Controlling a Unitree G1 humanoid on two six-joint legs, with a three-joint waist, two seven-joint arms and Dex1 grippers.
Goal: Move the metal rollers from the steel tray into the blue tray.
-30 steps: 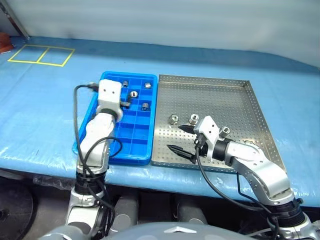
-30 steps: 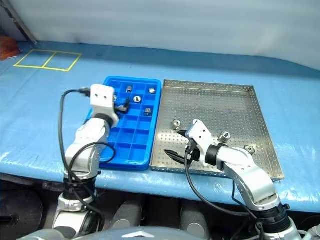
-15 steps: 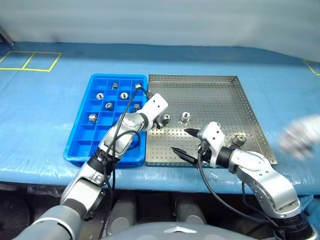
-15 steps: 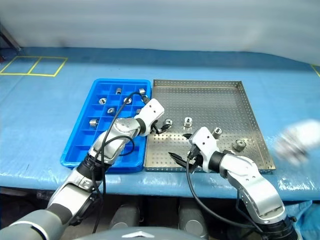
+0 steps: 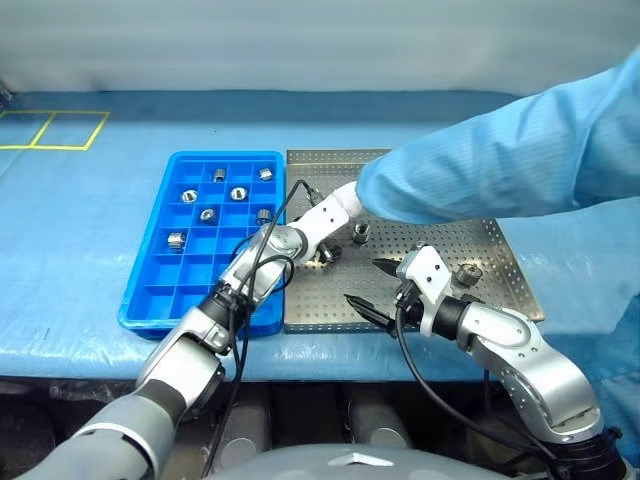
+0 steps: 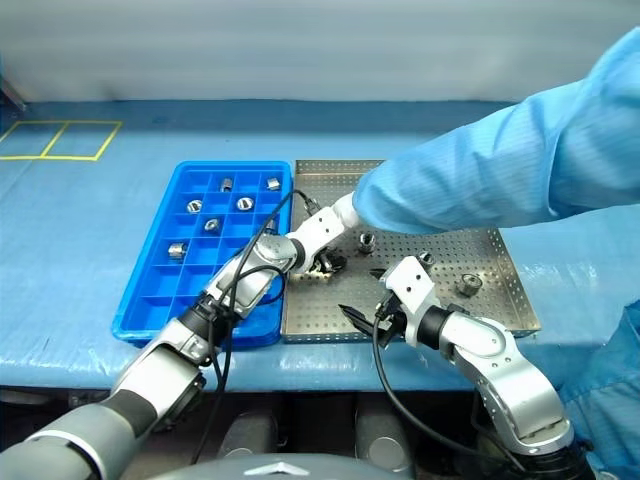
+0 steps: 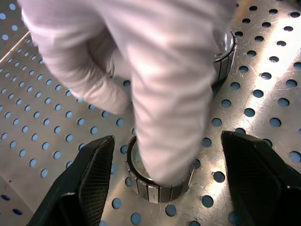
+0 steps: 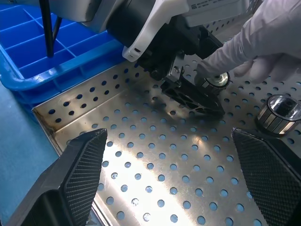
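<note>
left gripper (image 7: 160, 183) open astride roller (image 7: 160, 181) to grasp | gloved hand (image 7: 155, 70) steadied it | right gripper (image 5: 368, 288) open, idle near steel tray (image 5: 480, 240) edge

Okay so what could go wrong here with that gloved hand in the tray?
1. The left tool stands open around a metal roller that a person's gloved finger is touching; closing now could pinch the finger.
2. The sleeve lies across the steel tray, hiding the back of it from the head cameras.
</note>
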